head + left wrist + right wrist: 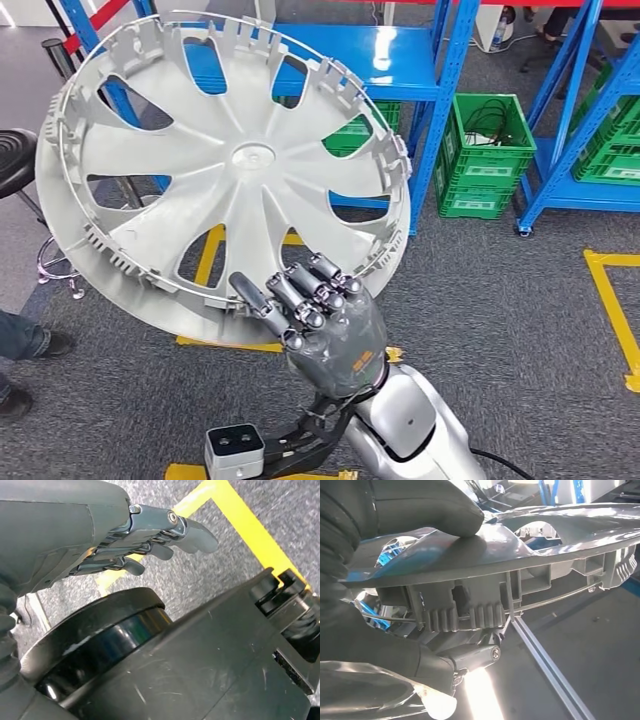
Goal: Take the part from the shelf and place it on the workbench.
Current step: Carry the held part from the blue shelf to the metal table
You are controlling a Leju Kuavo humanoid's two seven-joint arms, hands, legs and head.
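right hand holds wheel cover in the air, left hand hangs idle

the large round silver-grey plastic wheel cover (226, 165) is off any surface, held up and tilted with its ribbed inner face, clips and thin wire retaining ring turned toward the head camera. the right hand (324, 315) grips it at the lower edge of the rim: dark fingers (302, 295) curl over the inner face, and in the right wrist view the thick grey thumb (433, 507) presses on the smooth outer face of the cover (531, 545), so the rim is pinched between thumb and fingers. the silver right forearm (407, 425) rises from the bottom of the head view.

the left hand (113, 545) grasps nothing; its fingers (196, 535) lie extended and close together, above grey carpet with a yellow floor-tape line (249, 530).

behind the cover stands a blue metal shelving rack (445, 90) with a bare blue shelf board (362, 55). green plastic crates (483, 155) sit on the grey carpet floor (498, 320) under and beside the rack. yellow tape marks (611, 300) lie on the carpet. a black round stool (15, 160) is at the left, and a person's shoes and trouser leg (23, 345) stand near it.
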